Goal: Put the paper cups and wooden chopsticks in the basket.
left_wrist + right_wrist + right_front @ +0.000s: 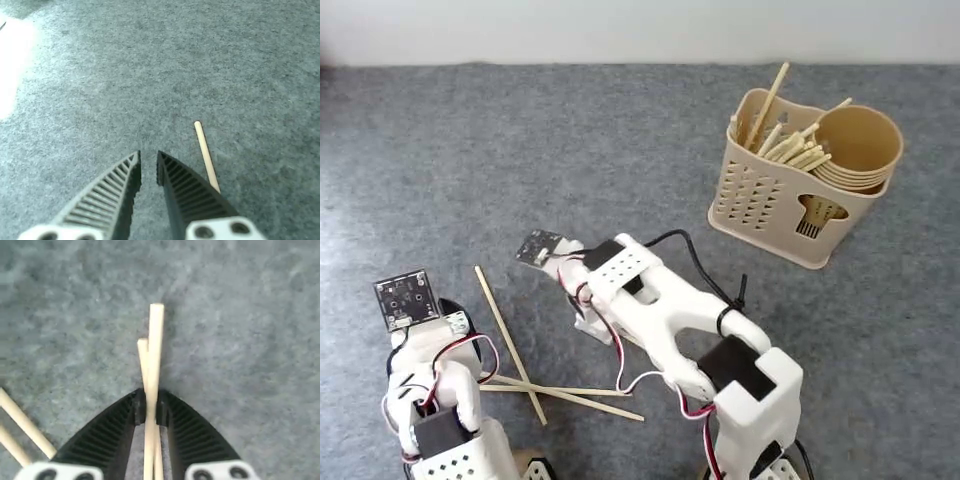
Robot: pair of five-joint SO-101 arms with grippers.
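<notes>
Wooden chopsticks (pixel 154 350) gripped by right claw (pixel 150 395), aligned along it, tips forward

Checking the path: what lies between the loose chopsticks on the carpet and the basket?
In the high view, the right arm lies across that stretch; past it, bare carpet reaches the basket.

The two chopsticks (pixel 156 340) in the right pincer (pixel 150 397) are cut off at the wrist view's edge.
</notes>
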